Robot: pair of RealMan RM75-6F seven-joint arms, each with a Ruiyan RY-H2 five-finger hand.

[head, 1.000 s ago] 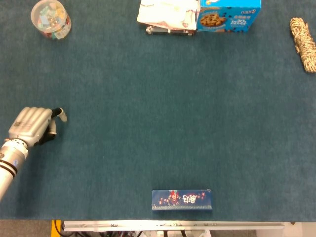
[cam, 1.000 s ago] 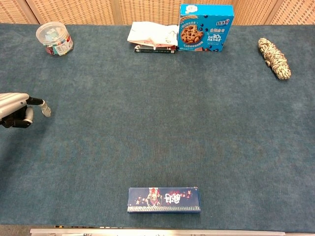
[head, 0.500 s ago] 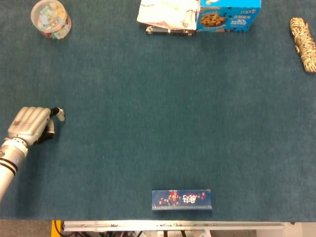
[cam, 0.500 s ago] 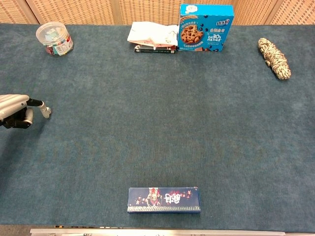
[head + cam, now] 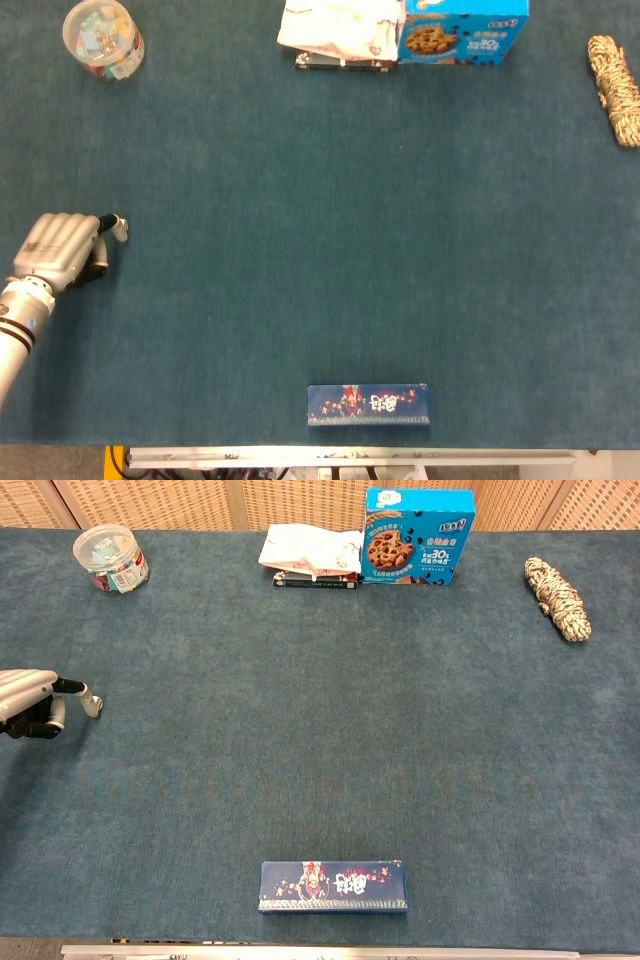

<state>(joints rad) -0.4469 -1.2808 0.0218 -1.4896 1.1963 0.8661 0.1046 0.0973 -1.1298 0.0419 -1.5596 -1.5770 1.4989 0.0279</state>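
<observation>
Our left hand point(image 5: 62, 250) sits low at the left edge of the desk point(image 5: 300, 220), fingers curled in with nothing inside them and the thumb tip poking out to the side; the chest view shows the same hand point(image 5: 30, 702) with its curled fingers tucked under. Our right hand appears in neither view.

Nothing lies close to the left hand. The thing nearest it is the clear plastic tub point(image 5: 102, 38) of small wrapped pieces, up at the far left corner and well apart from the hand. We judge it light and stiff, its round wall smooth and likely a bit slippery — best taken around the side wall below the lid rather than from the top.

The flat dark blue box point(image 5: 369, 404) lies on its broad face at the near edge, centre. It looks rigid and light; we would take it across its narrow width, near the middle, so it doesn't tip.

Along the far edge stand a blue cookie box point(image 5: 418, 536), a stack of papers on a book point(image 5: 312, 554) touching it — and a coil of rope point(image 5: 558, 599) at the right.
</observation>
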